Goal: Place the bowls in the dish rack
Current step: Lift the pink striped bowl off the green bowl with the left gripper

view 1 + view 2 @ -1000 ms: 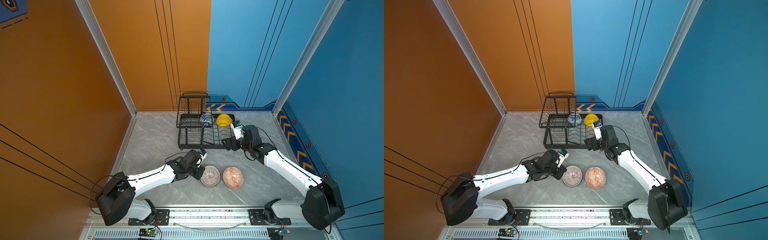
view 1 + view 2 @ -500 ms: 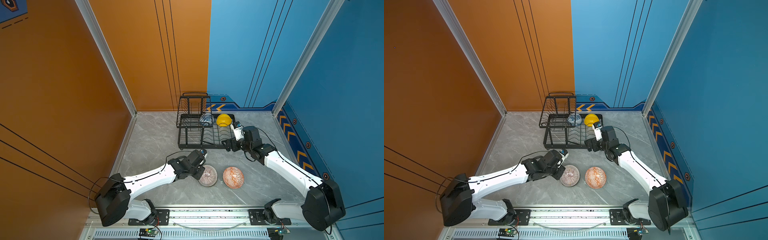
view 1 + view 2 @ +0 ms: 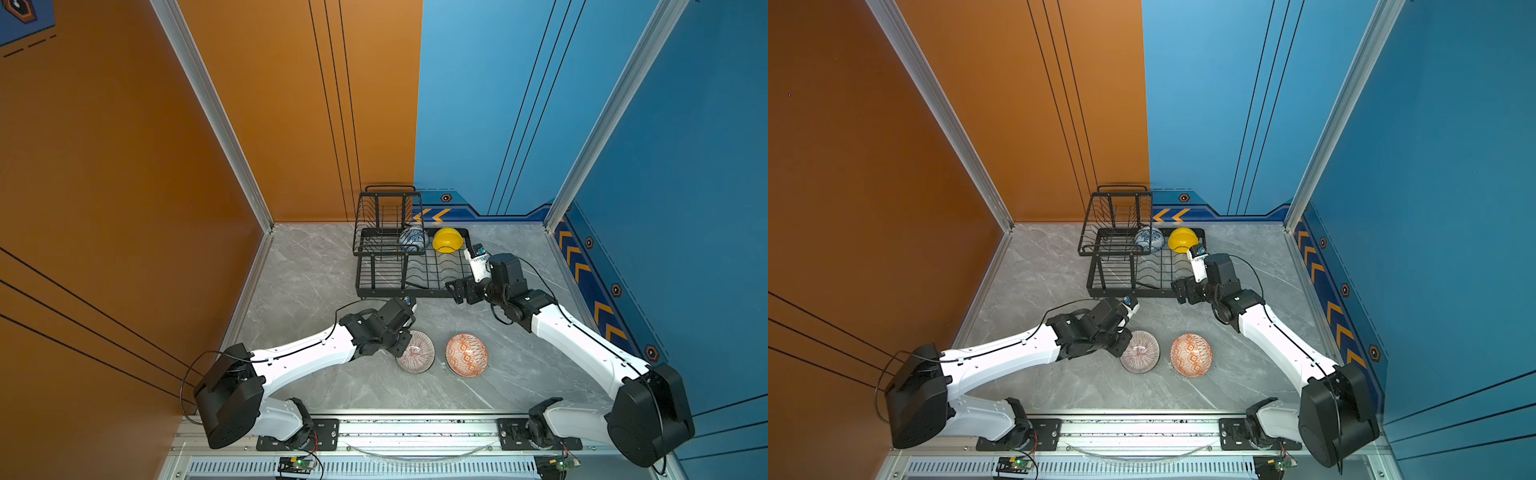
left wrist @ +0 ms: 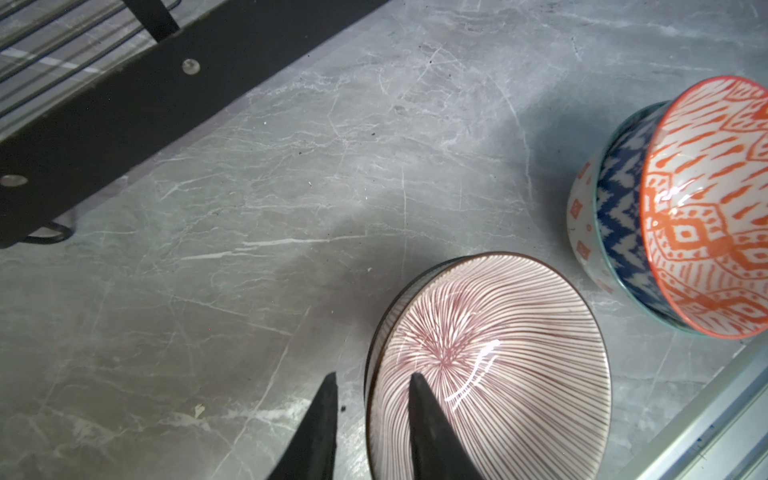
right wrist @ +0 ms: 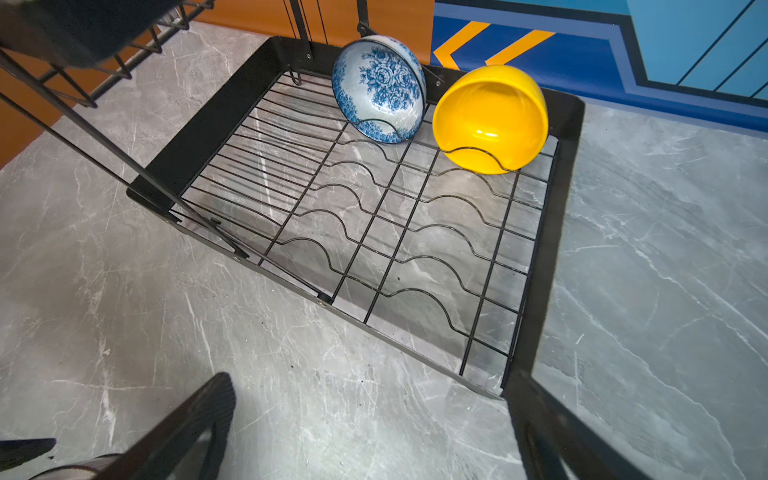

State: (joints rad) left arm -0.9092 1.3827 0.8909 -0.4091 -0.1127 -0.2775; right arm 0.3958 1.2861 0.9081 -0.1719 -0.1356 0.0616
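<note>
Rack first: the dish rack is the biggest thing here, a black wire frame in the upper middle of both top views. It looks stiff and steady enough to take a bowl set down into its slots. At its far end a blue-white floral bowl and a yellow bowl stand on edge, side by side. On the grey table below the rack, in the lower middle of both top views, sits the orange-white bowl, which the left wrist view shows nested on top of others. Just left of it is the pinkish striped bowl. We judge these to be glazed ceramic: hard, fairly heavy for their size, slick, and apt to chip against wire. So the thin rim is the place to pinch, with a firm squeeze and a slow lift. The left gripper has its jaws partly apart astride that striped rim, one finger inside and one outside, clamping nothing yet. The right gripper hangs by the rack's near right corner, jaws spread wide and empty.
</note>
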